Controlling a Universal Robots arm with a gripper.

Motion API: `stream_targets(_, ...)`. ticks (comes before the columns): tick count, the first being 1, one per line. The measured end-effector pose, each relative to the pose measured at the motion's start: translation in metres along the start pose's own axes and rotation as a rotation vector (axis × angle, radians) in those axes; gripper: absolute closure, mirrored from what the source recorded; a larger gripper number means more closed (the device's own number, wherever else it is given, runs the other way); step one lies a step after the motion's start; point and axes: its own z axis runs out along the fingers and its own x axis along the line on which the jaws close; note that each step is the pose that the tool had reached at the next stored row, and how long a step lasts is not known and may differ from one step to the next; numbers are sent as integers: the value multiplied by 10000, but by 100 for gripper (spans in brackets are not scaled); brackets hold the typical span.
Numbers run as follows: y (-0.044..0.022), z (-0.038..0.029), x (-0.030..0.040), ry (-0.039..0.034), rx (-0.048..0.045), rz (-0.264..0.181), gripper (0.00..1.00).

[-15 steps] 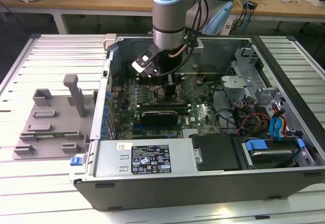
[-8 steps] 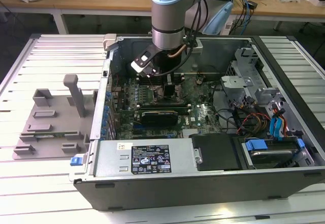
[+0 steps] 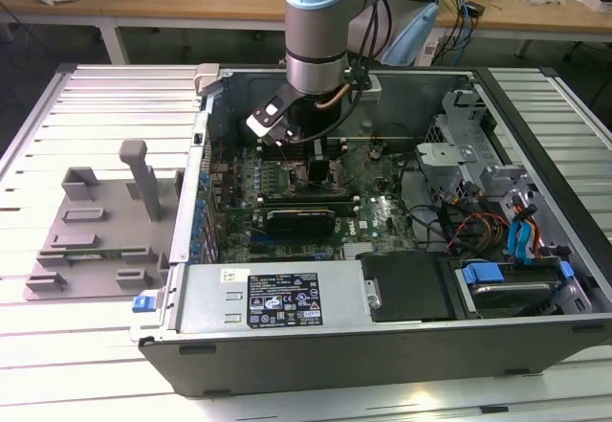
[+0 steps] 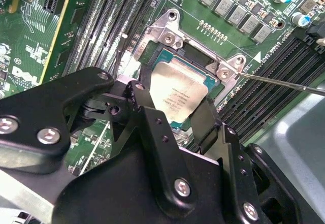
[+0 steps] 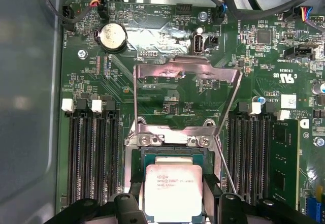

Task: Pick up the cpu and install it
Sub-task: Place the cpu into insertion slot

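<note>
— Two black fingers (image 5: 137,193) of the claw (image 5: 174,183) flank the cpu (image 5: 174,193) in the first wrist view. How much of it is cut off?

— Only the edge toward the claw's body. The rest reads well: a square silver-grey lid with small print, a thin pale rim and green board peeking round it.

— Is it held?

— Yes, the fingers are drawn in against two opposite sides, gripping it. It sits squarely over the socket (image 5: 167,153). Whether it rests inside or hangs just above, I cannot tell.

— And the second wrist view?

— It shows the chip at an angle, plus a thin lever wire (image 4: 284,82) jutting out beside the socket. The first wrist view adds the hinged metal frame (image 5: 203,70) standing open beyond the socket, and a coin cell (image 5: 111,35).

— The exterior view?

— The arm (image 3: 320,30) reaches into the open computer case (image 3: 382,345) on the counter (image 3: 96,87), and its wrist hides what lies beneath. A grey fixture plate (image 3: 91,240) lies at the exterior view's left.
</note>
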Motion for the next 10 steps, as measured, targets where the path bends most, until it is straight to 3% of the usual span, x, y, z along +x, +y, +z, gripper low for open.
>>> stream_targets(5,2,-38,-2,1,-1,45,45)
stream_targets(10,-1,-13,-1,-4,-59,46,45)
